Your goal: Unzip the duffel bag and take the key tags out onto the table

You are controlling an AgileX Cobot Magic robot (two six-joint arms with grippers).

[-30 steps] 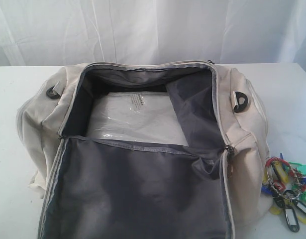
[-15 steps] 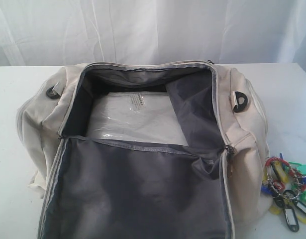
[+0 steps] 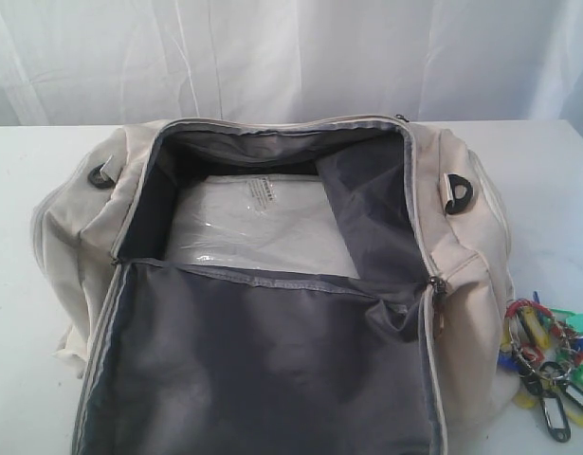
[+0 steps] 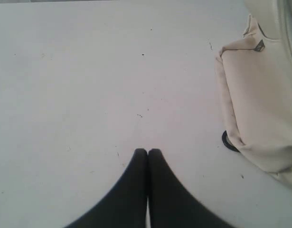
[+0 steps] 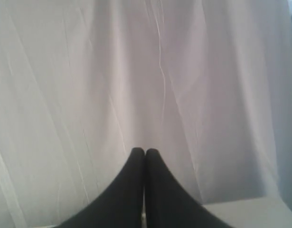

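Pressed together and empty, the left fingers [image 4: 138,164], low over the broad white table [image 4: 89,95] near one end of the large cream fabric duffel bag [image 4: 259,104]; pressed together and empty too, the right fingers [image 5: 136,164], facing a white curtain [image 5: 136,71]; bag unzipped, flap folded open, dark grey lining bare; bunch of coloured plastic key tags [image 3: 547,365] out on the table just beside the bag's right end; only the right arm shifted over the last second; probably task done, right arm still moving.

**Cloth, plastic, metal**

The duffel bag [image 3: 471,284] is matt cream cloth, its lining [image 3: 263,370] smooth grey. A packet [image 3: 258,232] inside is glossy clear plastic. The key tags [image 3: 542,360] are shiny plastic on metal rings. The worktop [image 3: 16,190] is smooth, matt.
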